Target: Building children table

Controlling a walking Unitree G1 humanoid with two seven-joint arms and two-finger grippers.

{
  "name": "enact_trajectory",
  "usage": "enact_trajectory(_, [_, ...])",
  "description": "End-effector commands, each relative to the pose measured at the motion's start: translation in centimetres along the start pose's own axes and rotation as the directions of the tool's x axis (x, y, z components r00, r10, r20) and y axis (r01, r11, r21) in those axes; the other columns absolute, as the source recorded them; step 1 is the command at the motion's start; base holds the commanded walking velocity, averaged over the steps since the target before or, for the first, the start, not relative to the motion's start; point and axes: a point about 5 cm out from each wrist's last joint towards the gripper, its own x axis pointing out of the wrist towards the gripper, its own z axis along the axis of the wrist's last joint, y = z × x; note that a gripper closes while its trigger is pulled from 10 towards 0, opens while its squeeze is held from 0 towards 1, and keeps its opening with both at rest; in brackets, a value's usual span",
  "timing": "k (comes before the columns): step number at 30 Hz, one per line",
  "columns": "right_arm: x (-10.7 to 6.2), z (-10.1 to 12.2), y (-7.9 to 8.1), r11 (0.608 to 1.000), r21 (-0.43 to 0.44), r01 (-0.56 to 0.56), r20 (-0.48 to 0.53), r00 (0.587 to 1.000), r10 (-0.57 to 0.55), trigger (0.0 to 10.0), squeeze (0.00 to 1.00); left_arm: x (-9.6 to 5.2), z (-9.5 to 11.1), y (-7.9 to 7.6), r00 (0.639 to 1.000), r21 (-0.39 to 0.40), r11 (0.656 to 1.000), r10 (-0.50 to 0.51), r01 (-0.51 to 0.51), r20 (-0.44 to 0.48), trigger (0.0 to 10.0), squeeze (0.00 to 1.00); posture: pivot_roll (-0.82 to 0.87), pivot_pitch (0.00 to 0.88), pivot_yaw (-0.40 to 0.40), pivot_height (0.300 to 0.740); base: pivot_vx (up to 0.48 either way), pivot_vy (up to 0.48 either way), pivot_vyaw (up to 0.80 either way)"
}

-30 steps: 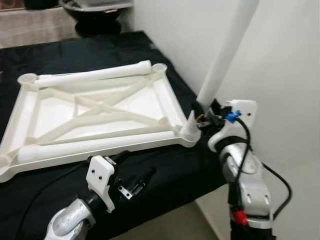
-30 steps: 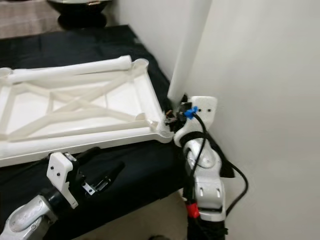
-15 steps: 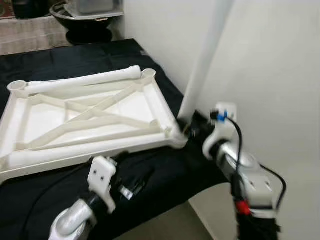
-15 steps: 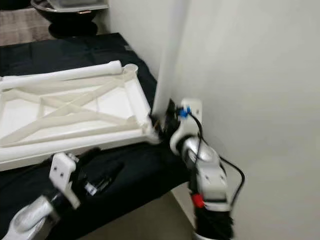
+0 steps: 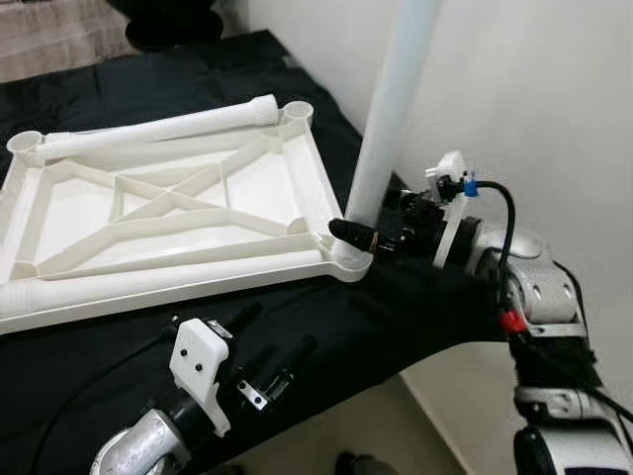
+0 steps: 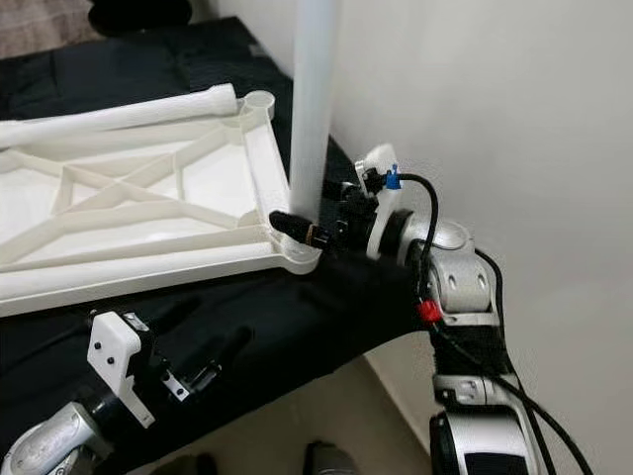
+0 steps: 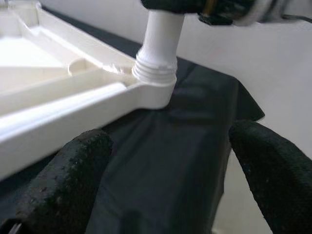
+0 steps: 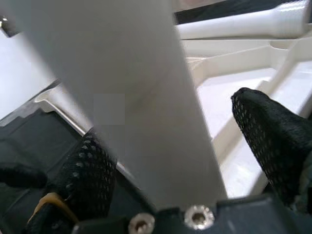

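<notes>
A white plastic table top (image 5: 318,188) lies upside down on a black-covered surface. My right gripper (image 5: 354,231) is open around a white table leg (image 5: 391,109), low down near its base. The leg stands upright, and its threaded end (image 7: 155,68) sits in the near right corner socket. In the right wrist view, the leg (image 8: 122,97) runs between the black fingers (image 8: 273,141). Two more legs lie on the table top, one along the far side (image 5: 158,131), one along the near side (image 5: 148,282). My left gripper (image 5: 275,334) hovers open by the front edge, holding nothing.
A white wall (image 5: 554,89) rises close on the right, just past the corner of the black surface (image 5: 415,307). Bare floor (image 5: 396,435) lies beyond the front edge. A dark bowl (image 5: 168,20) stands at the back. Open sockets show at the far right corner (image 5: 297,112) and the far left corner (image 5: 25,143).
The leg still stands in the corner socket. The right gripper has turned almost in place. The camera has shifted; the left gripper has barely moved.
</notes>
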Motion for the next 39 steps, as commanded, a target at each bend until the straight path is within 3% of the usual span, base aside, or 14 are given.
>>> enact_trajectory(1, [-0.1, 0.1, -0.5, 1.000, -0.021, -0.004, 0.006, 1.000, 0.005, 10.0, 1.00, -0.5, 0.1, -0.1, 1.000, 0.001, 1.000, -0.007, 0.007, -0.022, 10.0, 0.00, 0.09, 0.289, -0.023, 0.740, 0.000, 0.000, 0.00])
enact_trajectory(3, [0.1, 0.5, -0.9, 0.999, -0.034, -0.032, 0.016, 0.999, 0.033, 10.0, 1.00, -0.7, 0.2, -0.2, 1.000, 0.000, 1.000, -0.007, 0.007, -0.028, 10.0, 0.00, 0.10, 0.298, -0.019, 0.740, 0.000, 0.000, 0.00])
enact_trajectory(4, [0.2, 0.7, -1.0, 0.996, -0.042, -0.075, 0.011, 0.997, 0.076, 10.0, 0.00, -0.9, 0.3, -0.3, 0.999, -0.001, 1.000, -0.007, 0.007, -0.033, 10.0, 0.00, 0.11, 0.305, -0.016, 0.740, 0.000, 0.000, 0.00])
enact_trajectory(8, [-0.4, 0.7, -1.3, 0.981, -0.052, -0.189, -0.018, 0.982, 0.188, 10.0, 0.00, -1.3, 0.5, -0.4, 0.999, -0.003, 1.000, -0.006, 0.006, -0.042, 10.0, 0.00, 0.12, 0.317, -0.014, 0.740, 0.000, 0.000, 0.00])
enact_trajectory(18, [-1.6, 1.3, -2.2, 0.962, -0.060, -0.265, -0.008, 0.964, 0.265, 10.0, 0.00, -1.7, 0.8, -0.6, 0.999, -0.006, 1.000, -0.004, 0.003, -0.053, 10.0, 0.00, 0.13, 0.324, -0.011, 0.740, 0.000, 0.000, 0.00])
enact_trajectory(19, [-1.7, 1.6, -2.3, 0.958, -0.066, -0.279, 0.008, 0.960, 0.280, 2.7, 0.00, -1.7, 0.9, -0.5, 0.998, -0.006, 1.000, -0.004, 0.003, -0.055, 10.0, 0.00, 0.14, 0.325, -0.008, 0.740, 0.000, 0.000, 0.00])
enact_trajectory(20, [-1.7, 1.6, -2.3, 0.958, -0.066, -0.279, 0.008, 0.960, 0.280, 2.7, 0.00, -1.7, 0.9, -0.5, 0.998, -0.006, 1.000, -0.004, 0.003, -0.055, 10.0, 0.00, 0.14, 0.325, -0.008, 0.740, 0.000, 0.000, 0.00])
enact_trajectory(21, [-1.6, 1.9, -2.5, 0.957, -0.075, -0.281, 0.035, 0.958, 0.284, 0.0, 0.00, -1.8, 0.9, -0.5, 0.998, -0.005, 1.000, -0.004, 0.003, -0.058, 10.0, 0.00, 0.14, 0.325, -0.006, 0.740, 0.000, 0.000, 0.00])
enact_trajectory(36, [-1.7, 1.8, -2.5, 0.945, -0.089, -0.315, 0.058, 0.945, 0.320, 0.0, 0.00, -1.3, 0.7, -0.1, 0.998, 0.002, 1.000, 0.000, 0.000, -0.066, 10.0, 0.00, 0.12, 0.293, -0.014, 0.740, 0.000, 0.000, 0.00])
enact_trajectory(38, [-2.0, 1.7, -2.5, 0.953, -0.110, -0.282, 0.032, 0.958, 0.287, 0.0, 0.00, -1.1, 0.6, 0.0, 0.998, 0.002, 1.000, 0.000, 0.000, -0.064, 10.0, 0.00, 0.10, 0.282, -0.028, 0.740, 0.000, 0.000, 0.00])
enact_trajectory(39, [-2.0, 0.4, -1.5, 0.993, -0.073, -0.097, -0.005, 0.995, 0.097, 0.0, 0.00, -0.9, 0.2, -0.1, 0.998, 0.001, 1.000, 0.002, -0.002, -0.061, 10.0, 0.00, 0.08, 0.239, -0.096, 0.740, 0.000, 0.000, 0.00])
